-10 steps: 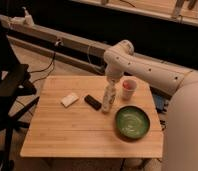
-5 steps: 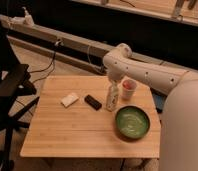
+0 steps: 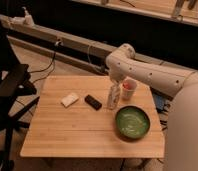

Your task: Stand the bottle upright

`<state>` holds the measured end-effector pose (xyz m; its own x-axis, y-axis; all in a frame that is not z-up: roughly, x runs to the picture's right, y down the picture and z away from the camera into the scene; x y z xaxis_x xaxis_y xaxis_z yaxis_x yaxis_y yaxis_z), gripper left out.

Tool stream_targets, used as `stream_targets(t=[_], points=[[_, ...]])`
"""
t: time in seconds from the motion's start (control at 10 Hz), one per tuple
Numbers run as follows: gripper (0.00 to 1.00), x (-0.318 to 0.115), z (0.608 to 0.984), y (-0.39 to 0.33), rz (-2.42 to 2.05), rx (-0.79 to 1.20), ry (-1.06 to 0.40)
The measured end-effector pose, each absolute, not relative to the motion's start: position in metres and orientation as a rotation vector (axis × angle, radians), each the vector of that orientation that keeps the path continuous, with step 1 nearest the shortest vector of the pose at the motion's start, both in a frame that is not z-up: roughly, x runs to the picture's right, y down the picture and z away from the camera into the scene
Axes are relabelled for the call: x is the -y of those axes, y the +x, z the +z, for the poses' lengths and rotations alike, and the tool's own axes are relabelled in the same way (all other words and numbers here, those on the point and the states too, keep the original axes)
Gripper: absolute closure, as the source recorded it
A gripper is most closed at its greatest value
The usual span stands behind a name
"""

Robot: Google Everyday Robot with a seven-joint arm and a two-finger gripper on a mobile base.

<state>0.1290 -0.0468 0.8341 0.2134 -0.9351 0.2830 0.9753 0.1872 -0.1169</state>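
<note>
The slim pale shape above the wooden table (image 3: 67, 130) is my gripper, just left of the small pink cup (image 3: 128, 88). My gripper (image 3: 115, 82) hangs at a slant from the white arm.
A flat black rectangular object (image 3: 93, 102) lies left of the gripper. A white pad (image 3: 69, 100) lies further left. A green bowl (image 3: 132, 122) sits in front of the gripper to the right. A black chair (image 3: 7, 95) stands at the table's left.
The arm has shifted a little right above the table. The gripper has moved with it.
</note>
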Motion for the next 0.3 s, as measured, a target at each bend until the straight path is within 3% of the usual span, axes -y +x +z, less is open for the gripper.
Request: stream_targets(t=[0.3], points=[[0.21,0.0521,0.8234,0.1232,-1.354,0.172,-0.278]])
